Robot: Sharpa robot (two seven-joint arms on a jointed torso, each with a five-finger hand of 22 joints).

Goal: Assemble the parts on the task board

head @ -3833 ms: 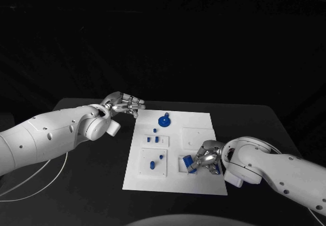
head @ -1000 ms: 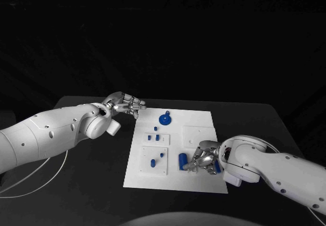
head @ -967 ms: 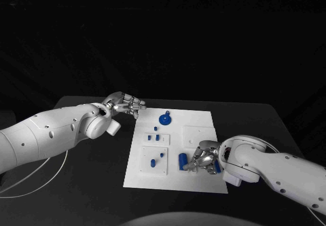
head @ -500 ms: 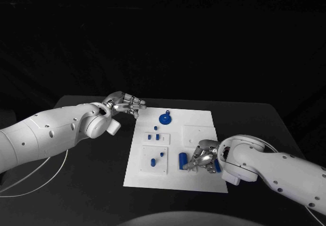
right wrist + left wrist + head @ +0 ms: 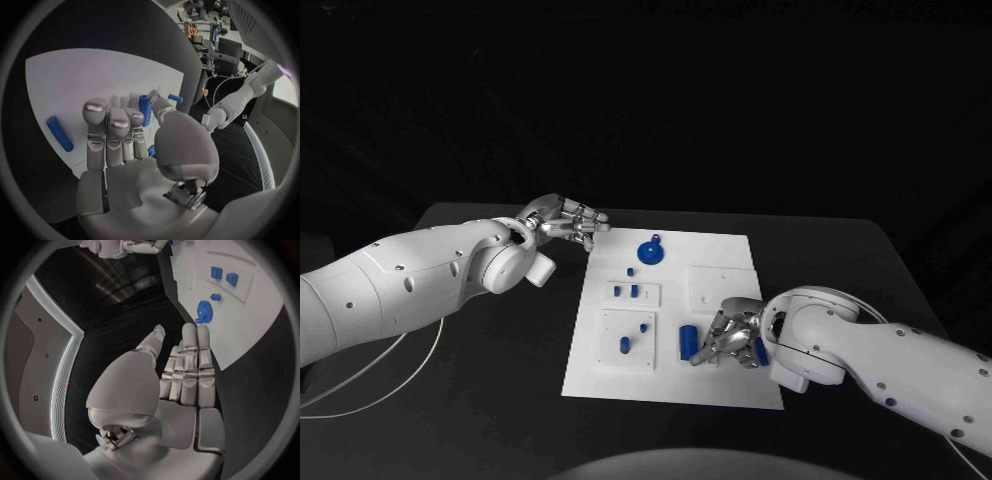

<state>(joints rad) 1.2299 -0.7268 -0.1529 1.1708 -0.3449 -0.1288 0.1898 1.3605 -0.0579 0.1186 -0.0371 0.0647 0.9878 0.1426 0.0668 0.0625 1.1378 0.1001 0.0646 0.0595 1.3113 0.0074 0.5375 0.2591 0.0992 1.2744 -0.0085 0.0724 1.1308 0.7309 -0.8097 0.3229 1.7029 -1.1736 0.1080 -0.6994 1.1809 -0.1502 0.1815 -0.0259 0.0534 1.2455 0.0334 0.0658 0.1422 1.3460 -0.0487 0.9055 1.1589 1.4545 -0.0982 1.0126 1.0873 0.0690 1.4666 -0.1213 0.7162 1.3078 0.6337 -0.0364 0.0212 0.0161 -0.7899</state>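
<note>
The black bench [image 5: 877, 260] carries the white task board [image 5: 733, 262], which reaches from just beyond the left fingers to under the right fingers. The left hand [image 5: 567, 222] hovers off the board's corner, its fingers [image 5: 190, 360] straight and side by side with the thumb apart, holding nothing. It has stayed where it was throughout, so it takes no part in this step. The right hand [image 5: 733, 338] is bent low over the board. A few seconds ago it crouched over a blue piece closer to the board's near edge; it has since shifted slightly, and in the last second it has hardly moved. A long blue cylinder [image 5: 688, 342] now lies free on the board just beside the right fingers and apart from them. I judge that it has been let go and is seated in its white tray, but the assembly is early. In the right wrist view the same blue cylinder lies beyond the thumb and the fingertips [image 5: 95, 107]. I read it as not held, though its lower end and any contact are hidden. Past the left fingers lie the round blue part [image 5: 649, 252] and small blue pieces [image 5: 626, 292]. Whether any of them sits in a socket is too small to tell, and the spot under the right palm is covered
</note>
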